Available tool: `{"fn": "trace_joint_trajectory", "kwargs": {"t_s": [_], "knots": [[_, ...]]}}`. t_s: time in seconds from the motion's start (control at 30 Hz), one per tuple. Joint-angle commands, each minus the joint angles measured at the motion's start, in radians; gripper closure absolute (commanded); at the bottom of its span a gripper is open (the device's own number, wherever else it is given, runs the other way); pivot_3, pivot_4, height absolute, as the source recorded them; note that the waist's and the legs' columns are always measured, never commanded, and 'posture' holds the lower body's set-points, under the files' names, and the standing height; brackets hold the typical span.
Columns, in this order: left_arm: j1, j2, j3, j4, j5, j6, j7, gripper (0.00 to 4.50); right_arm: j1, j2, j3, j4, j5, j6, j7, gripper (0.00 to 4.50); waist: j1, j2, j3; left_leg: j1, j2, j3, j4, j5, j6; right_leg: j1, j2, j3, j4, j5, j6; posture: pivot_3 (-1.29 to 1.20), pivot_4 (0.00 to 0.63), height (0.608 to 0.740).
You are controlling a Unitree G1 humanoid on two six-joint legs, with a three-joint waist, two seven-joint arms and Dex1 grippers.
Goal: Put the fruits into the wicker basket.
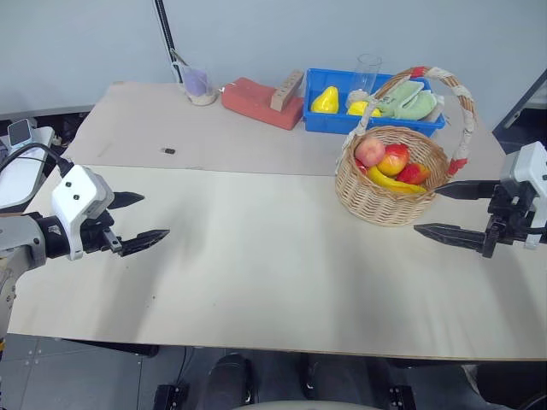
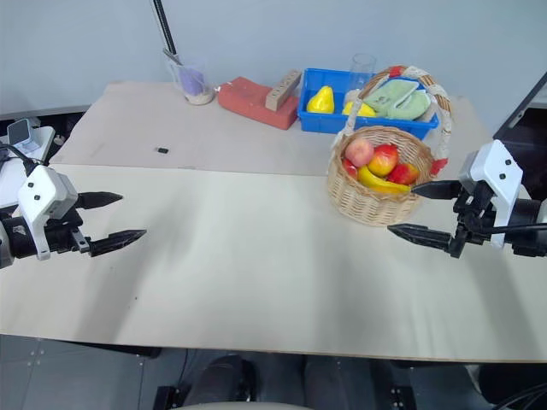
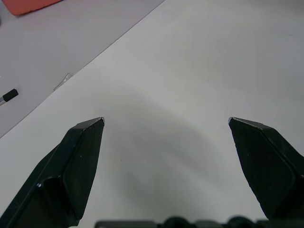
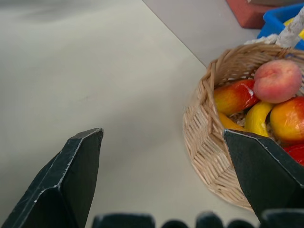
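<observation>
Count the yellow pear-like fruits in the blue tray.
2. One yellow fruit stands at the left end of the blue tray; the other lies nearer its middle, partly behind the wicker basket handle. The green cloth may hide more.

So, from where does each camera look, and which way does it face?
Left eye: on the head, looking forward and down at the pale table; both arms show, with the open left end effector and the open right end effector.
Right eye: beside it, facing the same scene.
Left wrist: along its own black fingers at the bare table.
Right wrist: along its own fingers at the round tan wicker basket of fruits.
Shared: head and right wrist views both show the basket.
</observation>
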Motion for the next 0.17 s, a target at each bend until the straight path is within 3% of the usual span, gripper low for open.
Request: {"fn": "trace_joint_trajectory", "kwargs": {"t_s": [0.03,0.17], "knots": [[-0.005,0.022,0.03,-0.026,-0.011,0.001,-0.007,0.0,-0.018,-0.019,-0.02,-0.009,-0.001,-0.02,0.003,0.04,0.0,0.0,0.0,0.0,0.0,0.0,0.0,0.0,0.0,0.0,0.0,0.0,0.0,0.0,0.0,0.0,0.15,0.703],[-0.021,0.024,0.023,-0.028,-0.038,0.025,-0.026,0.0,-0.016,-0.019,-0.02,-0.006,-0.003,-0.023,0.004,0.04,-0.001,0.0,0.0,0.0,0.0,0.0,0.0,0.0,0.0,0.0,0.0,0.0,0.0,0.0,0.0,0.0,0.15,0.703]]}}
